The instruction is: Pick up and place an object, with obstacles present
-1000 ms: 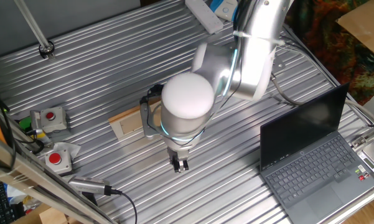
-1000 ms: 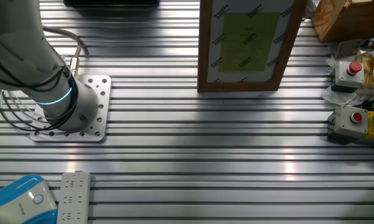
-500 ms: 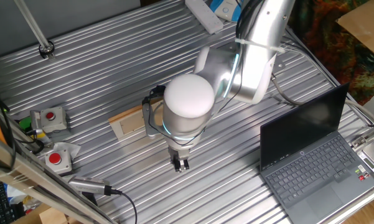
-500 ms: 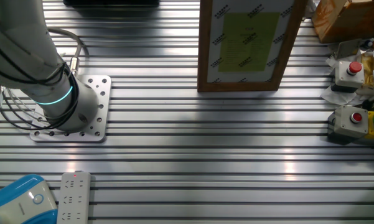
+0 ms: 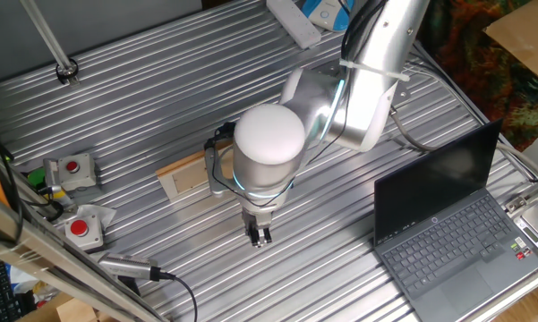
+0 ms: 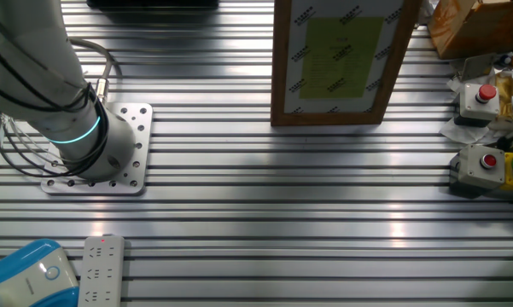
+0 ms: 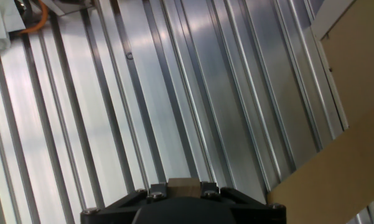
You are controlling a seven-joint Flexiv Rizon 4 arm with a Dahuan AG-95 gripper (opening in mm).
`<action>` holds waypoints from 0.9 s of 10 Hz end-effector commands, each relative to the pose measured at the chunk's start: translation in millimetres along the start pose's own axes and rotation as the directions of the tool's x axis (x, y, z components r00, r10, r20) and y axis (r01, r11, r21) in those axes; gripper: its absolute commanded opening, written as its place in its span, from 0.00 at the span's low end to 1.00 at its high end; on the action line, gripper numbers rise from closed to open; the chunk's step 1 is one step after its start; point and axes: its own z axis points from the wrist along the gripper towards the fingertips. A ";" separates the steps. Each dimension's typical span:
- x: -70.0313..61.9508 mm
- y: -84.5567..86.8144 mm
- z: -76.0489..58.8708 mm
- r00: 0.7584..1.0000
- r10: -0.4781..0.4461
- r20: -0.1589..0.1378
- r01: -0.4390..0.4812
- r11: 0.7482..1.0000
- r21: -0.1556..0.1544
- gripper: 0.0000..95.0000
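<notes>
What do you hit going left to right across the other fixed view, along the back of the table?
Robot arm base → picture frame → red button boxes.

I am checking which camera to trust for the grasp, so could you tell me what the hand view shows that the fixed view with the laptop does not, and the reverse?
Only the hand view shows the small wooden block sitting between the gripper's fingers.

Only the fixed view shows the arm, the gripper from outside, the laptop and the red button boxes.

Both show the ribbed metal table and part of the picture frame beside the gripper.
</notes>
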 end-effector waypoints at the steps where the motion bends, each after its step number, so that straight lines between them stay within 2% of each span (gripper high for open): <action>1: -1.1 0.4 -0.9 1.000 0.000 0.000 0.000 1.000 0.004 0.00; 6: 0.2 0.7 -0.2 1.000 0.002 -0.010 -0.002 1.000 -0.024 0.00; 7: 0.6 1.0 -0.2 1.000 0.002 -0.013 -0.002 1.000 -0.027 0.20; 8: 1.1 1.3 -0.1 1.000 -0.002 -0.018 0.001 0.999 -0.038 0.20; 9: 1.3 1.5 -0.1 1.000 -0.010 -0.020 0.009 0.999 -0.042 0.40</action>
